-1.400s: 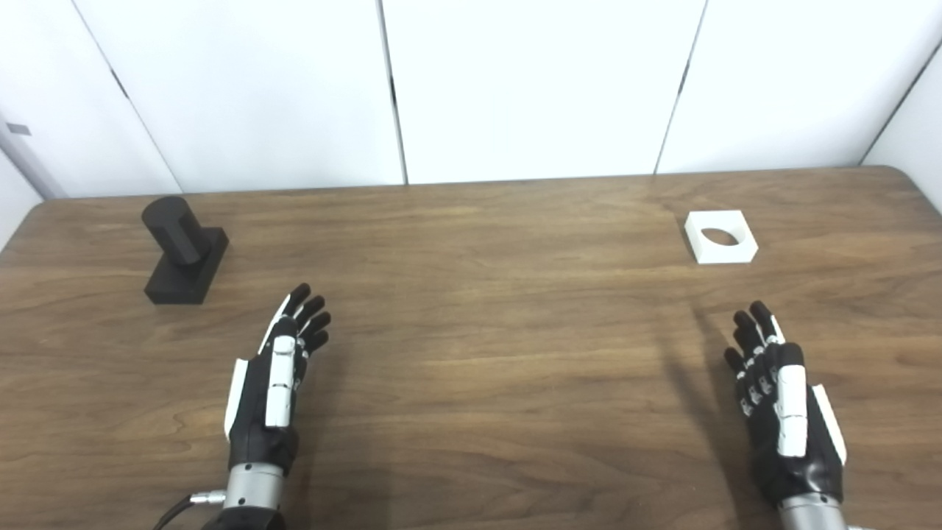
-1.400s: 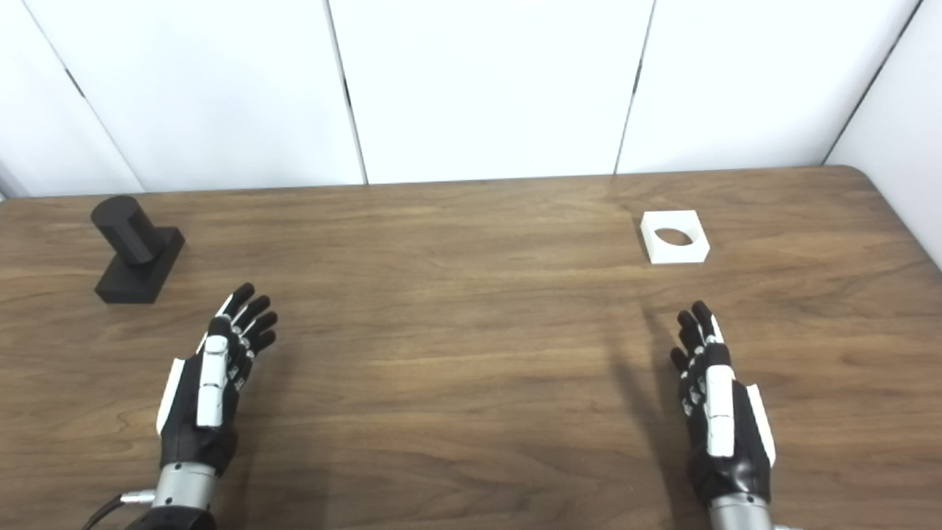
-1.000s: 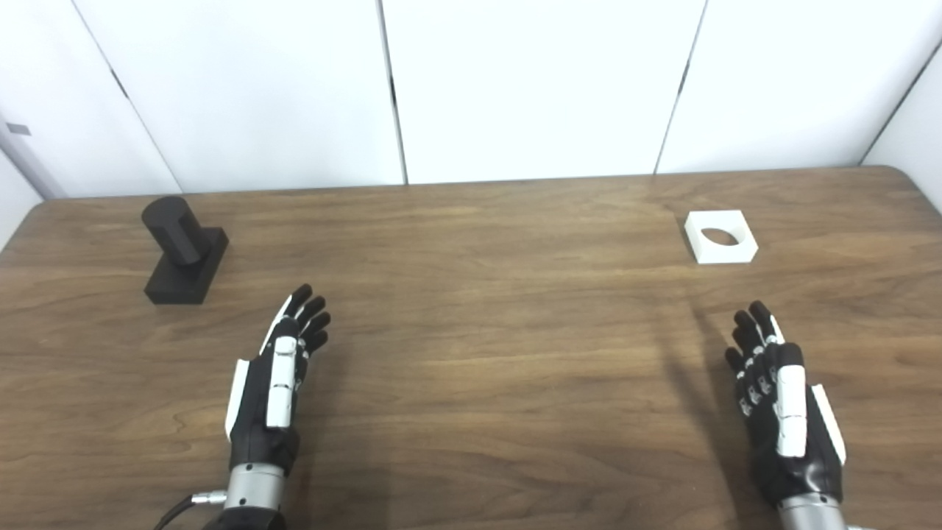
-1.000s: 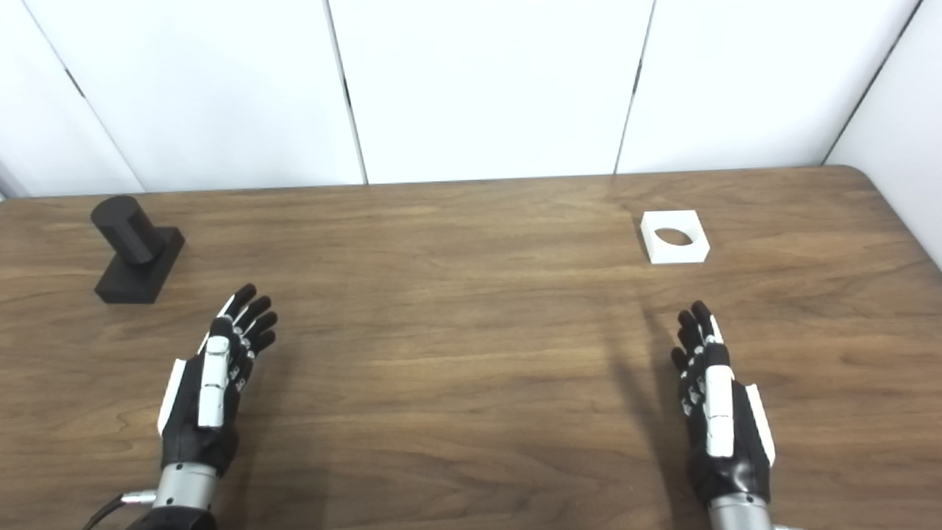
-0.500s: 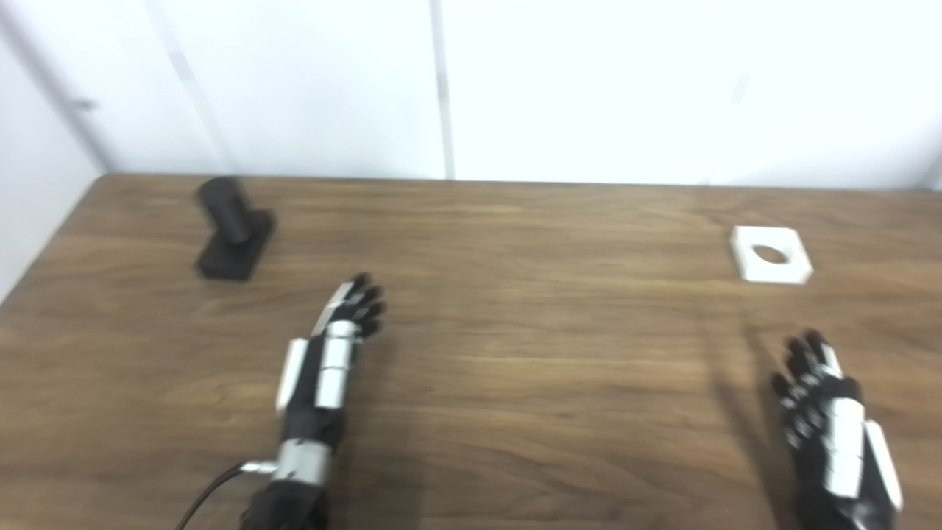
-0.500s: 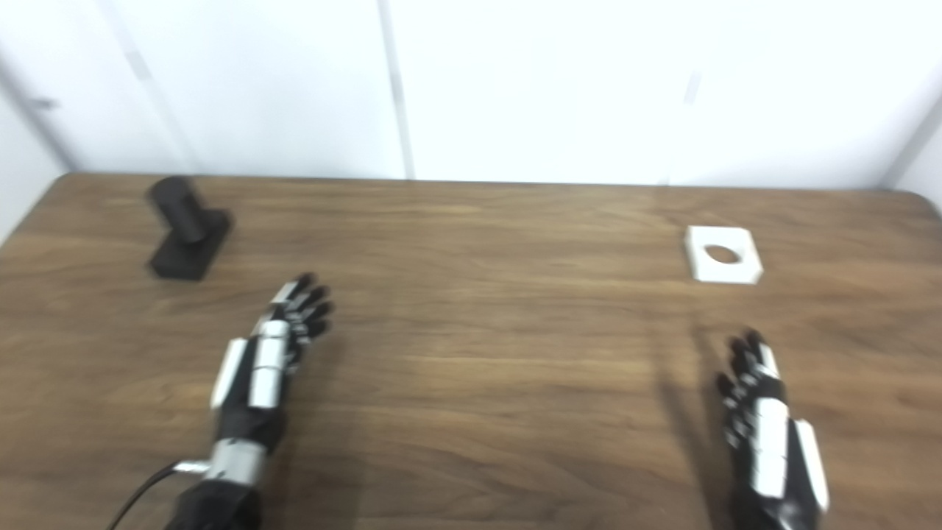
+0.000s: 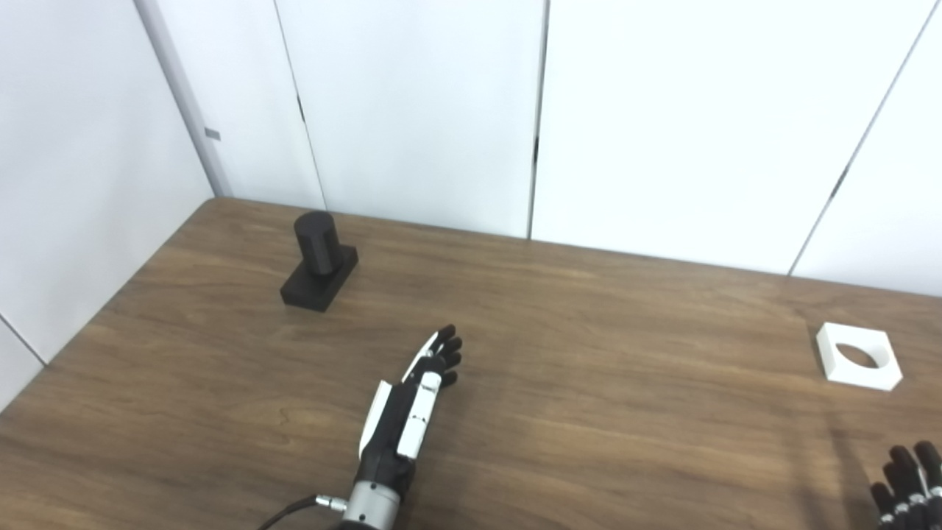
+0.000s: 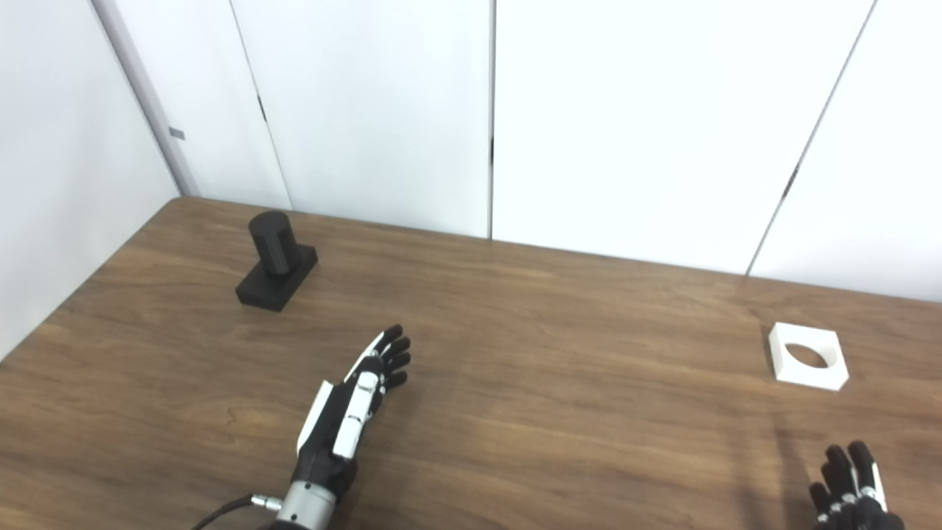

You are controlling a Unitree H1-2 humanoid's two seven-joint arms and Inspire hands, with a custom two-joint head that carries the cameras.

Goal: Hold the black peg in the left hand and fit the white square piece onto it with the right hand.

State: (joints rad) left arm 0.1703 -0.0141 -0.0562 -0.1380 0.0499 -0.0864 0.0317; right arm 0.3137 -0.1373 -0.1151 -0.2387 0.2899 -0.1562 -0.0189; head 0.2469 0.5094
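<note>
Your left hand (image 7: pixel 408 412) is empty, fingers apart; reach to the black peg (image 7: pixel 318 261) standing far-left on the table (image 7: pixel 589 383) and grip its base. The white square piece (image 7: pixel 858 356) lies flat far right, beyond your right hand (image 8: pixel 854 493), fingers spread.

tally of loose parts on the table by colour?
Black: 1, the black peg on its base
White: 1, the white square piece with a round hole
Total: 2, both on the table, neither held
</note>
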